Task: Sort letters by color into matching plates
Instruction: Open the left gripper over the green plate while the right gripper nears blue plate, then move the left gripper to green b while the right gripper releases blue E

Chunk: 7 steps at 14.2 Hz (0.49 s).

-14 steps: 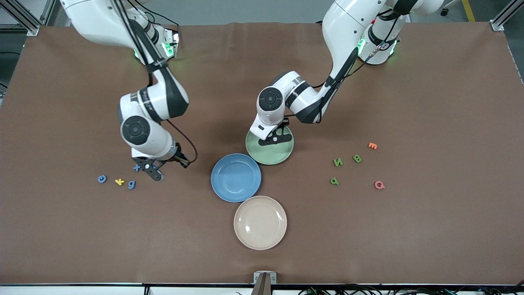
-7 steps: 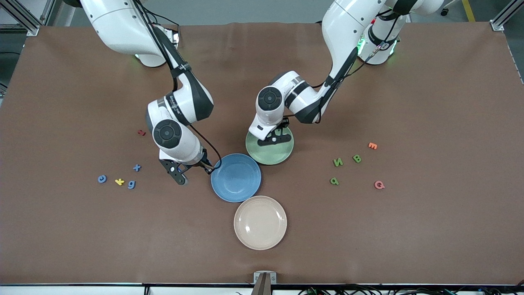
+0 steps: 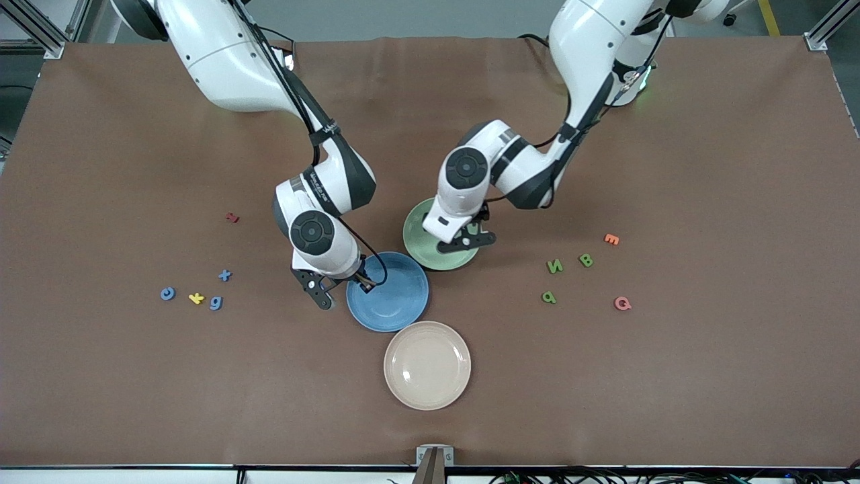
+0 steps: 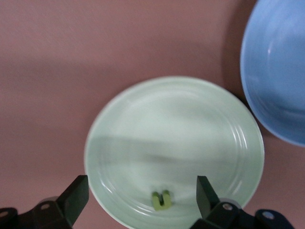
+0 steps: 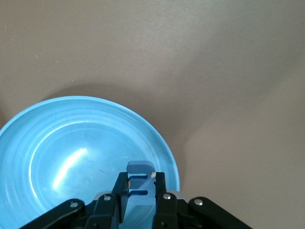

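My right gripper (image 3: 344,288) hangs over the rim of the blue plate (image 3: 398,304) at the right arm's side, shut on a blue letter E (image 5: 140,168). In the right wrist view the blue plate (image 5: 66,148) lies under that gripper (image 5: 140,178). My left gripper (image 3: 465,236) is open over the pale green plate (image 3: 419,232). A small green letter n (image 4: 161,199) lies in the green plate (image 4: 174,133), loose between the open fingers of the left gripper (image 4: 141,196). Blue letters c (image 3: 167,293), g (image 3: 215,302) and x (image 3: 224,275) lie toward the right arm's end. Green N (image 3: 554,266), B (image 3: 586,260) and p (image 3: 549,296) lie toward the left arm's end.
A cream plate (image 3: 427,365) sits nearer the front camera than the blue plate. A yellow k (image 3: 195,298) lies between the blue c and g, and a dark red letter (image 3: 232,217) sits farther back. An orange E (image 3: 611,238) and pink Q (image 3: 622,303) lie by the green letters.
My right arm carried the blue E from beside the blue letters to the blue plate's rim. My left gripper opened, let the green n drop into the green plate, and shifted slightly.
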Each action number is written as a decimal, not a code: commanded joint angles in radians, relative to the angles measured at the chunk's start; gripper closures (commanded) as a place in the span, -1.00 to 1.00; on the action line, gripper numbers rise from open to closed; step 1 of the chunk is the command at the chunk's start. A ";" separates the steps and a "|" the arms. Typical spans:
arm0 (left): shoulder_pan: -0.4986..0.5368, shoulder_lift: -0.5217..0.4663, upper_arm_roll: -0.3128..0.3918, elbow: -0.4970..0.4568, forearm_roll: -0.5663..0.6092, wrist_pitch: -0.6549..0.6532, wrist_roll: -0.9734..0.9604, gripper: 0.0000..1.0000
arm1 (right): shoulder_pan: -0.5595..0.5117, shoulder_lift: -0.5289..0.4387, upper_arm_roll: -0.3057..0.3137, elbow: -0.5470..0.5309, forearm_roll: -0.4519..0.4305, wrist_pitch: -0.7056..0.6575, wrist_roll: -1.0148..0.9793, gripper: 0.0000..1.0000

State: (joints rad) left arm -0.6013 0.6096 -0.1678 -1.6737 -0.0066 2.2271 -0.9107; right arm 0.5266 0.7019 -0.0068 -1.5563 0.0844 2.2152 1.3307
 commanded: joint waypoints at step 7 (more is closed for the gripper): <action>0.195 -0.068 0.001 -0.072 0.082 -0.007 0.165 -0.98 | 0.021 0.039 -0.010 0.036 0.012 0.026 0.041 0.95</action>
State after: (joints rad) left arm -0.4311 0.5666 -0.1631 -1.7171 0.0359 2.2227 -0.7554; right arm 0.5355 0.7245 -0.0068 -1.5488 0.0844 2.2471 1.3554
